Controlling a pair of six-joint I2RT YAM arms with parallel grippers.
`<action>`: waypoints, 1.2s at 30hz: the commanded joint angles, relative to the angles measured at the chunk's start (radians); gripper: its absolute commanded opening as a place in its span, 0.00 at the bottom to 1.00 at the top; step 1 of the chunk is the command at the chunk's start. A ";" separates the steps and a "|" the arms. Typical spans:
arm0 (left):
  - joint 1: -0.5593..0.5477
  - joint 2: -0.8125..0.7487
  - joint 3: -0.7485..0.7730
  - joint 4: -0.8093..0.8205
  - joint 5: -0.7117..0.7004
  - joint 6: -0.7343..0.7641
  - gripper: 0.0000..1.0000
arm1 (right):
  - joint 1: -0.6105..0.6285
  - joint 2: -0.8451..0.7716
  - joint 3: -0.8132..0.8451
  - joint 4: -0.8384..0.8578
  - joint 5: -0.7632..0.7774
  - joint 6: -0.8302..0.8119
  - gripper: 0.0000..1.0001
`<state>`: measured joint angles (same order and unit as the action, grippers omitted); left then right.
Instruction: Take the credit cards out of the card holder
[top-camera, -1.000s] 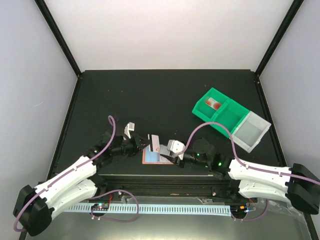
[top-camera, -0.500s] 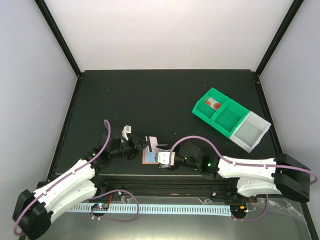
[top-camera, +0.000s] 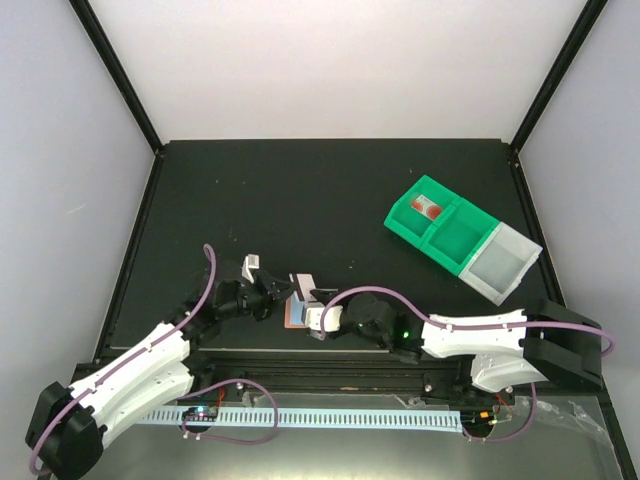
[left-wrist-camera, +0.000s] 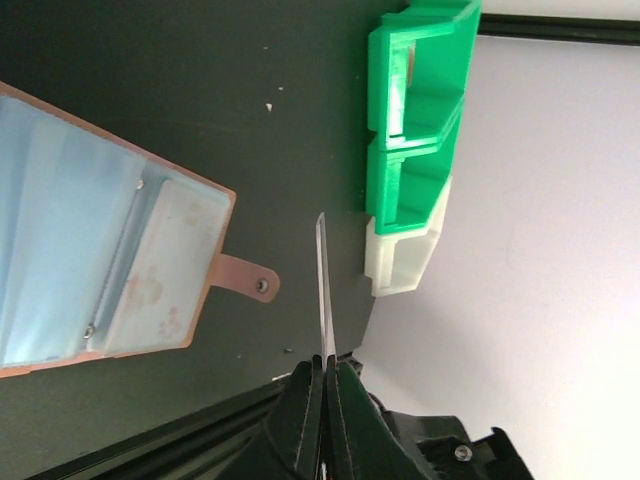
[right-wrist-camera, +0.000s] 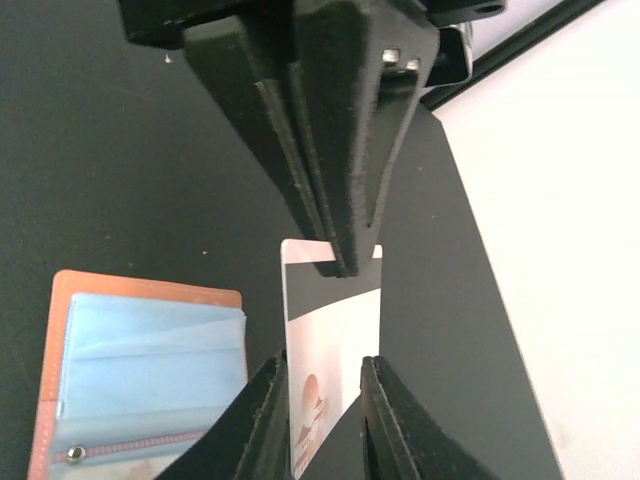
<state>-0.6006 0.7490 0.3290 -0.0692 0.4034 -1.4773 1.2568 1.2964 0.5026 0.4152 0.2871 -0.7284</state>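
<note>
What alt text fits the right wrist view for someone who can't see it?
A white card with a dark stripe is pinched at its top edge by the left gripper, which enters from above. The right gripper has its fingers open on either side of the card's lower part. The open salmon card holder lies lower left on the black table.

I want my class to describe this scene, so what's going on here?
The left hand is shut on one card, holding it on edge. The right hand is open, its fingers either side of that card, seemingly not gripping it. The holder lies open on the table beside them, light blue inside.
</note>
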 joint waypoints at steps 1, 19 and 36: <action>0.002 -0.021 -0.004 0.023 0.028 -0.048 0.02 | 0.004 -0.015 -0.025 0.118 0.068 -0.018 0.20; 0.002 -0.099 -0.032 0.045 -0.013 -0.095 0.22 | 0.019 -0.015 -0.056 0.141 0.078 -0.022 0.01; 0.006 -0.248 0.086 -0.192 -0.268 0.489 0.99 | -0.035 -0.214 -0.008 -0.085 0.150 0.293 0.01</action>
<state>-0.5961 0.5095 0.3431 -0.1947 0.1753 -1.2247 1.2610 1.1427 0.4419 0.4183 0.4053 -0.5591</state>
